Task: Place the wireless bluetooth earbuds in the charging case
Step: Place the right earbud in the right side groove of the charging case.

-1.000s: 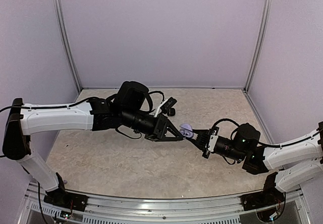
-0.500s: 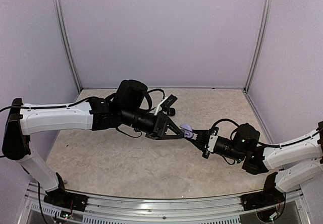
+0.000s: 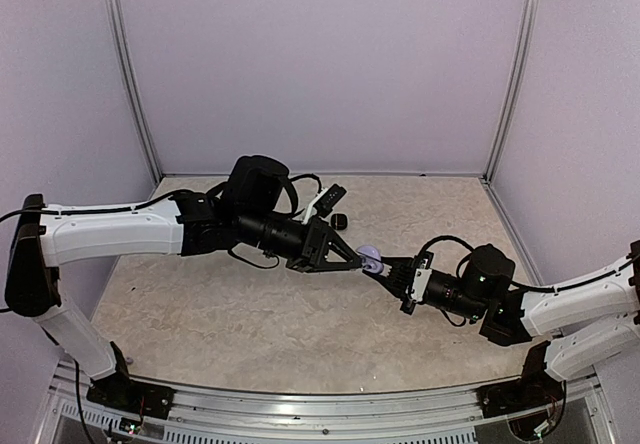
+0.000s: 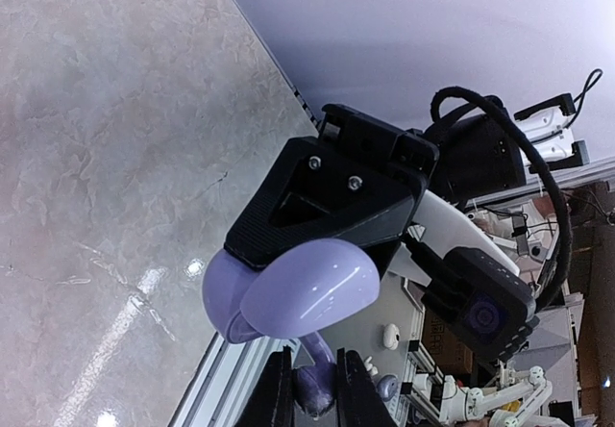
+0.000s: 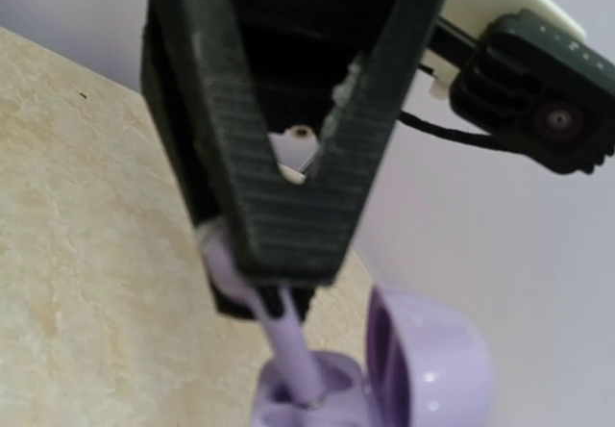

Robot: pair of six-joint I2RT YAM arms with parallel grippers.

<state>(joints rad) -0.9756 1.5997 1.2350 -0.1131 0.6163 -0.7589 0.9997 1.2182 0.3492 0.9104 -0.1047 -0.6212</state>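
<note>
Gradually, over the last second, the left arm's wrist has rolled and drifted toward 11 o'clock in the top view, while the charging case (image 3: 371,258) has stayed put in the air, a little toward 3 o'clock from the middle of the table (image 3: 230,314). That reads as a fine re-aiming of the bud rather than a push home, so I judge the insertion begun but not finished. The left gripper (image 3: 356,262), reaching in from 9 o'clock, has its jaws pressed nearly together, pinching a lavender earbud (image 5: 291,355) by its head. The stem points down toward 6 o'clock in the right wrist view and its tip meets the case's base, beside the open lid (image 5: 432,360). The right gripper (image 3: 388,270), coming from 4 o'clock, is clamped tight on the case. Whether the stem sits fully home I cannot tell.
</note>
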